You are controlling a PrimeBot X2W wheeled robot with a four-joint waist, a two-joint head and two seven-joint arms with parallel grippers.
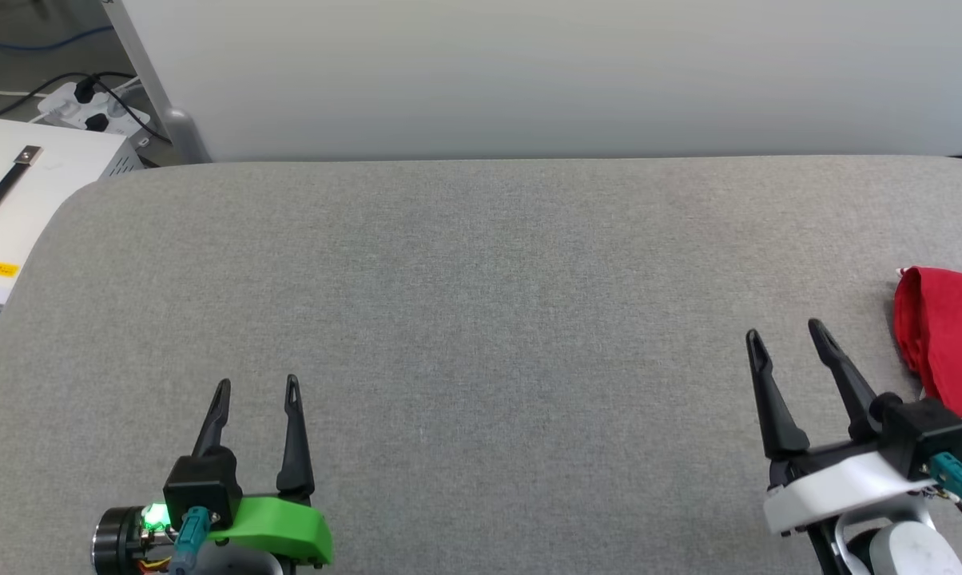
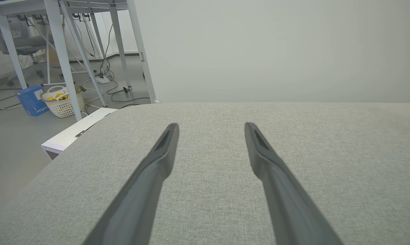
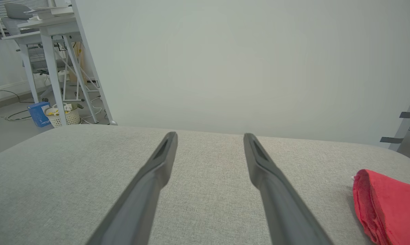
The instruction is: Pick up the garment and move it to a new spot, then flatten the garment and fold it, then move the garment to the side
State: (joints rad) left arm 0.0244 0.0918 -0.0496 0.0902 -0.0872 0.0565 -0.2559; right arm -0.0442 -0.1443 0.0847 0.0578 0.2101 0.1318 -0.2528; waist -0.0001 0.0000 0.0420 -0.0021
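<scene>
**Garment** (image 1: 946, 335): red cloth in a folded bundle on the grey bench (image 1: 481, 263). It lies just off the outer side of the right hand (image 1: 785, 330), level with its fingers and not touching them. The picture edge cuts off most of it, and a sliver of white shows at its far corner.

**Right hand:** fingers spread wide, holding nothing, poised above bare bench cloth.

**Left hand** (image 1: 258, 382): fingers spread wide and empty, well apart from the garment.

**Basket** (image 2: 63, 103): white, on the floor beyond and to the left of the left hand. It holds something yellow that is too small to make out. A blue box (image 2: 31, 100) stands just beside it.
</scene>
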